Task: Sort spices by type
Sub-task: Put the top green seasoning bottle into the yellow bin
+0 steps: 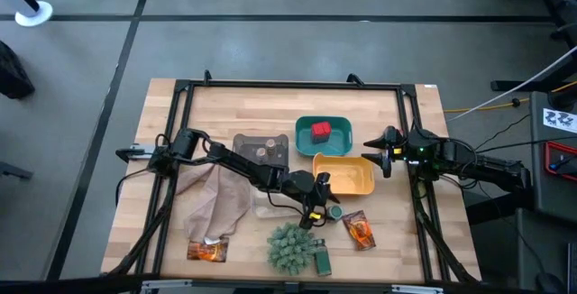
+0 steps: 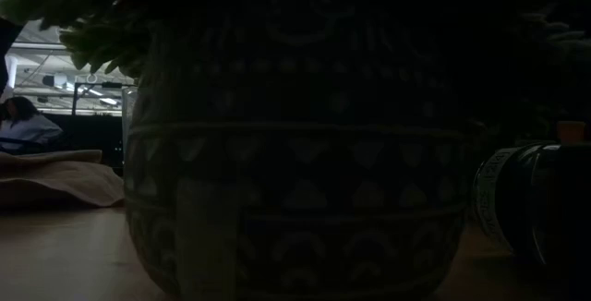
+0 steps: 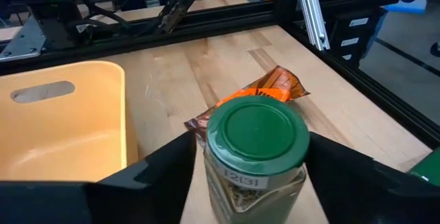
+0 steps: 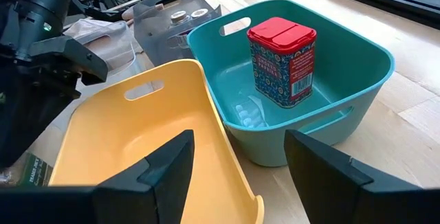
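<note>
**Spices on the counter**

One red tub (image 4: 282, 60) stands upright in the teal tray (image 4: 357, 80), its lid shut and a patterned label and barcode on its sides. Two small brown-topped jars (image 1: 262, 152) stand side by side in the grey tray (image 1: 242, 141). A green-lidded jar (image 3: 256, 157) stands upright on the counter (image 3: 206, 73) between the fingers of the left claw (image 3: 251, 176), just beside the yellow tray (image 3: 103, 114); seeds show through its glass. An orange sachet (image 3: 271, 86) lies flat right behind it. The second sachet (image 1: 206, 251) lies near the counter's front left corner. Another green jar (image 1: 322, 258) lies on its side by the plant ball (image 1: 290, 247).
</note>
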You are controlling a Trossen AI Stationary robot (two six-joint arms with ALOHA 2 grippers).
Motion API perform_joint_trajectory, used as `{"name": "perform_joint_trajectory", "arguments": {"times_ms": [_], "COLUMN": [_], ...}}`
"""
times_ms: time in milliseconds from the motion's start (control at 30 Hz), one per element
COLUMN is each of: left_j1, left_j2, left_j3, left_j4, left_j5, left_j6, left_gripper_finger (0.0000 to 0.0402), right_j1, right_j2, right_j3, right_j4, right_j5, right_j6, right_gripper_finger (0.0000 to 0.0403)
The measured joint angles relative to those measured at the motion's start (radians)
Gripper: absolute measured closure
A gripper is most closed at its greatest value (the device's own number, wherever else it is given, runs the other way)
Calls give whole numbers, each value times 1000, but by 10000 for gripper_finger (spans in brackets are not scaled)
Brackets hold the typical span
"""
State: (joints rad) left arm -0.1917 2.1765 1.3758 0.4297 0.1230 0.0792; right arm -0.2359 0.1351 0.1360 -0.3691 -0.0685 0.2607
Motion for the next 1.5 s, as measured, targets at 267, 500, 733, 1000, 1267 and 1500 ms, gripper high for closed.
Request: {"name": "perform_joint_trajectory", "arguments": {"times_ms": [267, 500, 733, 1000, 1267, 1500], "left_j1": [0, 0, 0, 17, 53, 86], "left_j2": [0, 0, 0, -20, -69, -150], "left_j3": [0, 0, 0, 0, 0, 0], "left_j4": [1, 6, 25, 32, 32, 19], "left_j5": [0, 0, -1, -3, -3, -2], "left_j6": [7, 7, 0, -17, -57, -54], "left_gripper_finger": [221, 209, 211, 208, 207, 206], "right_j1": [0, 0, 0, 0, 0, 0], "right_j2": [0, 0, 0, 0, 0, 0], "right_j3": [0, 0, 0, 0, 0, 0], "right_j4": [0, 0, 0, 0, -1, -2], "right_j5": [0, 0, 0, 0, -3, -3], "right_j6": [0, 0, 0, 0, 0, 0], "right_gripper_finger": [175, 175, 175, 175, 175, 175]}}
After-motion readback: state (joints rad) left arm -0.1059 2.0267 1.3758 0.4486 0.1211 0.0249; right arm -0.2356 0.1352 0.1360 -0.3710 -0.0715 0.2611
